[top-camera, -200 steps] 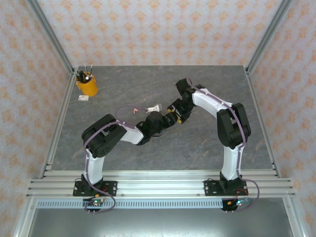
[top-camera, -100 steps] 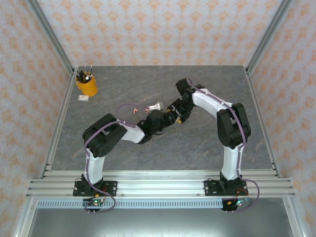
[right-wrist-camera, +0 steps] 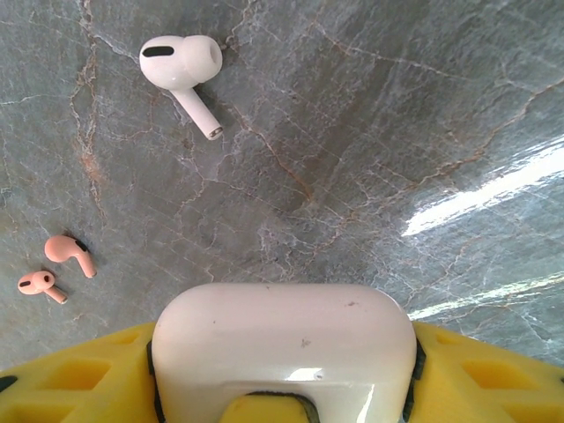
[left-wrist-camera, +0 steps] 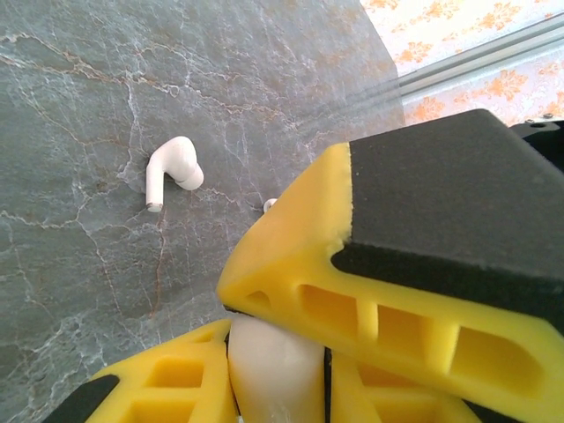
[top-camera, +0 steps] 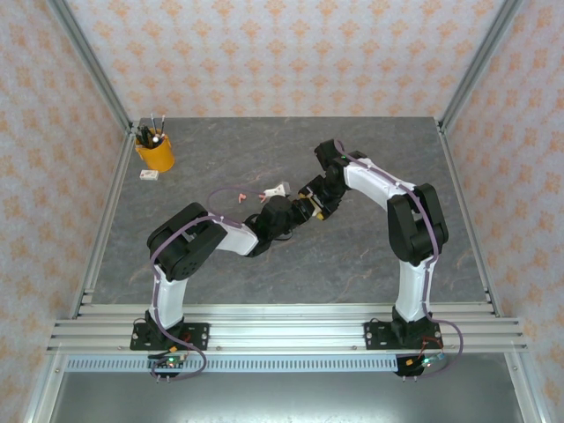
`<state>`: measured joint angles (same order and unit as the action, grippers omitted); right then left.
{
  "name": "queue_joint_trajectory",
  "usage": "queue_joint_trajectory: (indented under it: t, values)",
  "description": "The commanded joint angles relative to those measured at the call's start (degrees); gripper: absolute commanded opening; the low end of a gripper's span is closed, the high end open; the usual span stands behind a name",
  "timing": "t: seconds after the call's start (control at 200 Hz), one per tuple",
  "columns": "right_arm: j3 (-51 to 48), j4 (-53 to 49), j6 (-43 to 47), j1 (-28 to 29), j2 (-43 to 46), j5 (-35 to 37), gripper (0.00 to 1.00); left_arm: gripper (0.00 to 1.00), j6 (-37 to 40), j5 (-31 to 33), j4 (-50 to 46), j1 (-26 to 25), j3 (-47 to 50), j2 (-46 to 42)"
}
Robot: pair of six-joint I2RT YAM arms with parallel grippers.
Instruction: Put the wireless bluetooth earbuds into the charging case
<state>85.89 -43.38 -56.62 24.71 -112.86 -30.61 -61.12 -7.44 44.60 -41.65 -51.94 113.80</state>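
Note:
My right gripper (right-wrist-camera: 282, 357) is shut on the white charging case (right-wrist-camera: 282, 326), a yellow finger on each side, just above the grey table. My left gripper (left-wrist-camera: 277, 352) pinches the same case (left-wrist-camera: 275, 366) from the other side, and one right finger (left-wrist-camera: 397, 264) crosses over it. Its fingertip (right-wrist-camera: 264, 412) shows against the case's near face. A white earbud (right-wrist-camera: 181, 63) lies loose on the table (left-wrist-camera: 172, 169). Two coral-pink earbuds (right-wrist-camera: 55, 269) lie together to its left. From above, both grippers (top-camera: 298, 210) meet mid-table, with the pink earbuds (top-camera: 264, 197) to their left.
An orange cup of pens (top-camera: 154, 152) stands at the back left with a small white block (top-camera: 149, 174) beside it. Aluminium rails (top-camera: 282, 322) run along the near edge and up both sides. Patterned walls enclose the table.
My left gripper has closed its fingers onto the case and shifted slightly toward the right gripper. The right arm and the loose earbuds have stayed put.

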Motion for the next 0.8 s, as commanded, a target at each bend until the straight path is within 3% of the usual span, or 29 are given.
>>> queue_joint_trajectory:
  t: [0.0, 0.135, 0.305, 0.45, 0.641, 0.796]
  values:
    - [-0.9, -0.2, -0.6, -0.1, 1.2, 0.0, 0.64, 0.09, 1.4, 0.9, 1.3, -0.5, -0.8, 0.1]
    - [0.9, -0.5, 0.6, -1.0, 1.8, 0.4, 0.71, 0.0, 1.5, 0.1, -0.1, -0.5, -0.8, -0.7]
    - [-0.1, 2.8, 3.1, -5.0, 6.7, 1.1, 0.79, 0.0, 4.0, -4.3, -4.2, -0.2, -0.7, -3.3]
    - [-6.3, 11.4, 10.1, -9.1, 13.6, -0.4, 0.88, 0.0, 7.1, -13.5, -8.3, 3.1, -0.6, -7.9]
    - [-14.3, 19.8, 25.2, -12.1, 20.4, -8.4, 0.84, 0.0, 11.4, -30.4, -15.2, 10.1, -3.5, -12.1]
    - [-19.6, 23.6, 34.9, -12.1, 24.6, -16.6, 0.81, 0.0, 17.2, -37.7, -25.3, 13.1, -8.4, -14.5]
